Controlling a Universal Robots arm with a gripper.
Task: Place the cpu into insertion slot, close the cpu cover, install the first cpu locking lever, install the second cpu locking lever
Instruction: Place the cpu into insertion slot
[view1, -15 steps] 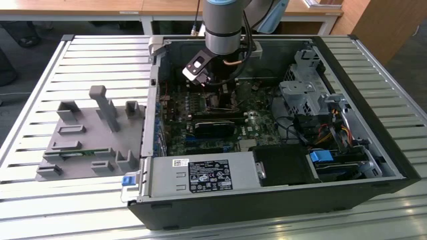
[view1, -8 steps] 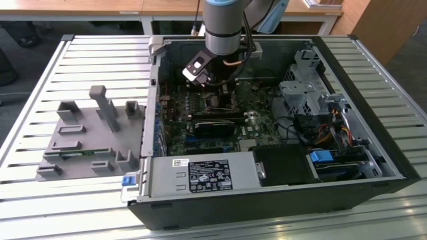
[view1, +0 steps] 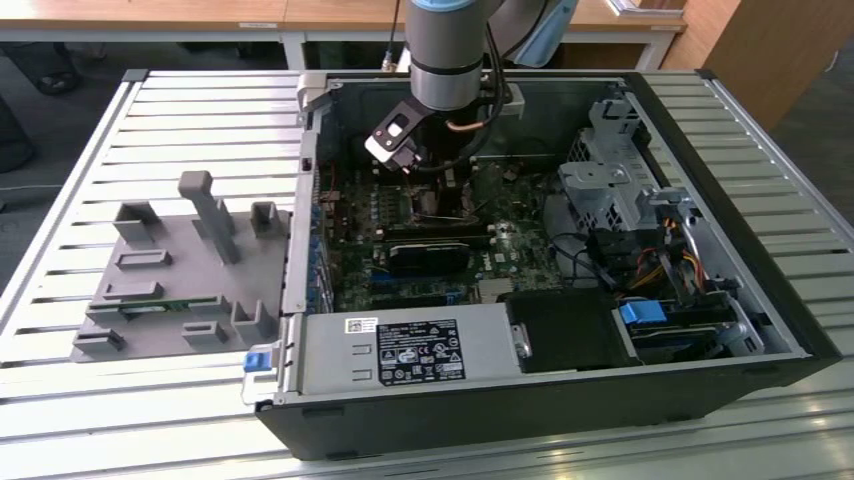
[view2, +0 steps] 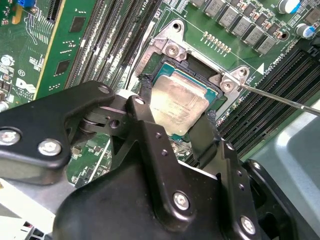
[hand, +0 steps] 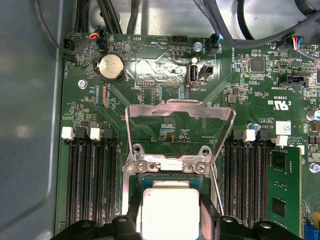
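Observation:
The cpu (view2: 180, 102), a flat square chip with a dull silver top, lies level in the insertion slot (view2: 194, 64) on the green board. My gripper (view2: 177, 100) stands over it, one black finger against each of two opposite edges of the chip; both wrist views show this, with the cpu (hand: 170, 212) between the fingers (hand: 133, 212). The cpu cover (hand: 150, 109), a thin metal frame, stands raised on its hinge beyond the socket. A thin locking lever (view2: 280, 100) sticks out free beside the socket. In the exterior view my gripper (view1: 430, 190) reaches down inside the open computer case (view1: 747, 300).
Long black memory slots (hand: 90, 180) flank the socket on both sides. A grey parts fixture (view1: 187, 270) lies on the slatted table at the exterior view's left. The power supply (view1: 400, 350), a drive cage (view1: 614, 190) and cables crowd the case.

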